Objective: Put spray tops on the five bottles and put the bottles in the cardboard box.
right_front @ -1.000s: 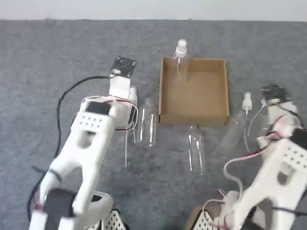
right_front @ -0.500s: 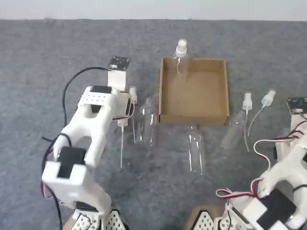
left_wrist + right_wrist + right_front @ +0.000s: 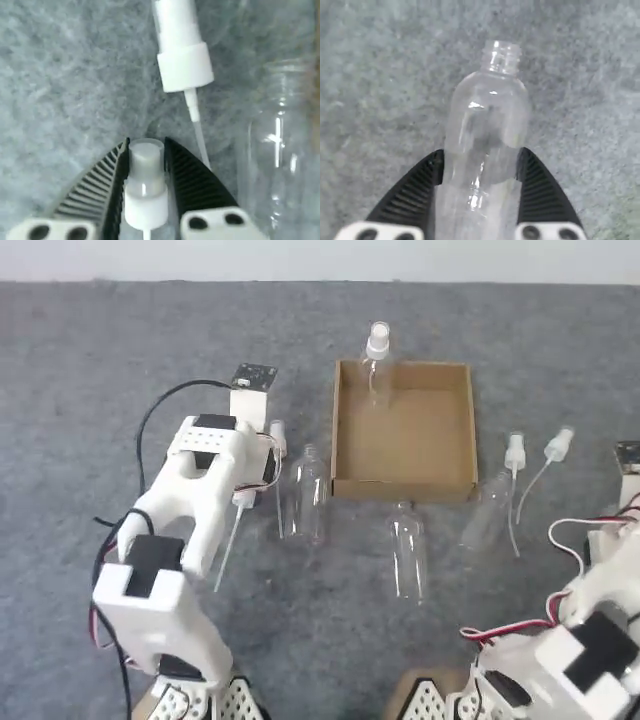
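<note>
We log the left gripper [image 3: 146, 150] clamped on a spray top [image 3: 145, 187]. Its tube, straight half a second ago, now hangs aslant beside the lying bottle [image 3: 308, 495]. The right gripper [image 3: 480, 160], drawn back, opens at an open bottle [image 3: 487, 115] on the counter [image 3: 370, 75]. We judge that joining top and bottle comes next.

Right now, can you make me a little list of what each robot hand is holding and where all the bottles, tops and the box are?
left gripper: shut on a spray top
right gripper: opening at a topless bottle on the table
cardboard box: one capped bottle standing at its far edge
bottles lying on the table: left bottle, middle bottle, right bottle, none with a top screwed on
loose tops: left top beside the left bottle; inner right top and outer right top near the right bottle
</note>
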